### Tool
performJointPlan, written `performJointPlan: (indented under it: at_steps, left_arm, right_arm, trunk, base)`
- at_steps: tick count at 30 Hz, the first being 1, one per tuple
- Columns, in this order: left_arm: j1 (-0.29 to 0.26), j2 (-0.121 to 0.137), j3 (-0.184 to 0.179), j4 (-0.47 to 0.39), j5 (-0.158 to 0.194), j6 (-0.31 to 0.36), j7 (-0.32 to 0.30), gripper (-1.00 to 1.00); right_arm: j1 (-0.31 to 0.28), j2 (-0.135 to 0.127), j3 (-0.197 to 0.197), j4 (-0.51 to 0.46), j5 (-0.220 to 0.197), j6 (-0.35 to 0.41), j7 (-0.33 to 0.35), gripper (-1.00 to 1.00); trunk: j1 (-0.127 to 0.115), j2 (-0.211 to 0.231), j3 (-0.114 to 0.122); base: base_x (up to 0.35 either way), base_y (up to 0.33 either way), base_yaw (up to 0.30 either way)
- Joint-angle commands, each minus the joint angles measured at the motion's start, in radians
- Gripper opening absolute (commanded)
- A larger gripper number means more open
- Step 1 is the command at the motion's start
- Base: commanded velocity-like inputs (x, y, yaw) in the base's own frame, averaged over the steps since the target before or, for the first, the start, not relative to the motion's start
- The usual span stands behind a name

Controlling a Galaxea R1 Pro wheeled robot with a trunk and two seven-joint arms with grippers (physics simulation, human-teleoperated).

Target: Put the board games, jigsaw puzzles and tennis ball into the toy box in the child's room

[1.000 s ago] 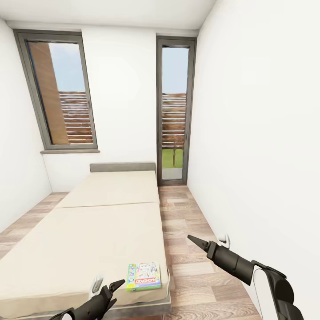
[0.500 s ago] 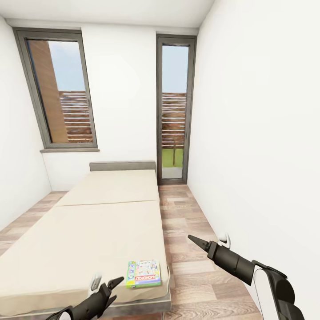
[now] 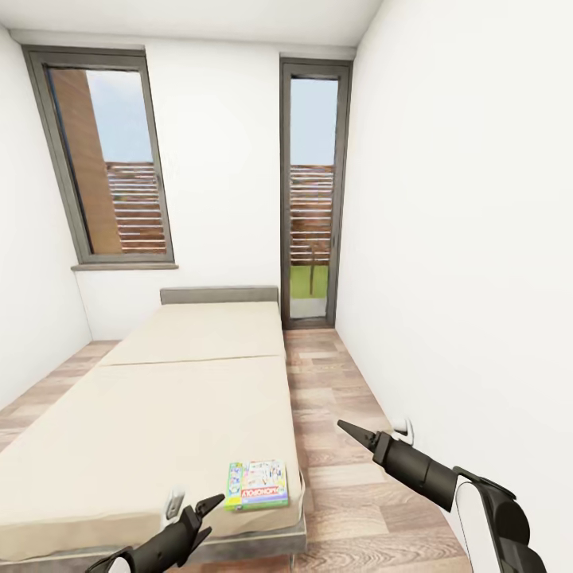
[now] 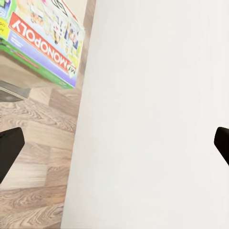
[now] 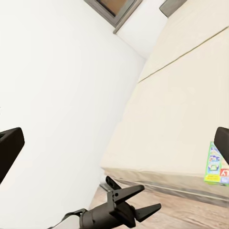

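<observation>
Board game [image 3: 257,485] seen flat at the bed [image 3: 159,406] foot corner, long axis across the mattress. Left gripper [image 3: 193,519] spread, empty, just beside it, nearer; right gripper [image 3: 356,434] spread, farther off

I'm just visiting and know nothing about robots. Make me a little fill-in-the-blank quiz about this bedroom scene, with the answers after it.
1. The colourful game box lies on the ____, near its foot corner.
2. The red band on the box reads ____.
3. The left pincer is ____, holding nothing.
4. The floor beside the bed looks like ____ planks.

Answers: bed; Monopoly; open; wooden
</observation>
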Motion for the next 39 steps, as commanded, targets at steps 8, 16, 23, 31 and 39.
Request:
performJointPlan:
  at_steps: [8, 16, 23, 31, 39]
  left_arm:
    - [-0.001, -0.001, -0.003, 0.0, 0.0, 0.011, -0.007, 1.0]
    - [-0.001, 0.002, -0.006, -0.001, -0.001, 0.013, -0.015, 1.0]
    - [-0.001, 0.008, -0.009, -0.006, 0.0, 0.015, -0.034, 1.0]
    - [-0.001, 0.023, -0.019, -0.014, -0.001, 0.015, -0.171, 1.0]
    - [-0.001, 0.068, -0.019, -0.015, 0.0, 0.016, -0.279, 1.0]
  right_arm:
    - [-0.001, 0.002, -0.001, -0.001, 0.004, 0.004, 0.007, 1.0]
    - [-0.001, 0.002, -0.001, -0.002, 0.004, 0.003, 0.006, 1.0]
    - [-0.001, 0.001, -0.002, -0.001, 0.004, 0.001, 0.005, 1.0]
    - [-0.002, 0.003, 0.003, 0.0, 0.005, -0.003, 0.002, 1.0]
    - [-0.002, 0.003, 0.004, 0.0, 0.005, -0.004, 0.0, 1.0]
  trunk:
    - [0.031, -0.057, -0.026]
    - [0.061, -0.113, -0.051]
    - [0.088, -0.162, -0.073]
    - [0.119, -0.218, -0.098]
    - [0.15, -0.274, -0.123]
  base:
    - [0.0, 0.0, 0.0]
    - [0.0, 0.0, 0.0]
    - [0.0, 0.0, 0.0]
    - [0.0, 0.0, 0.0]
    - [0.0, 0.0, 0.0]
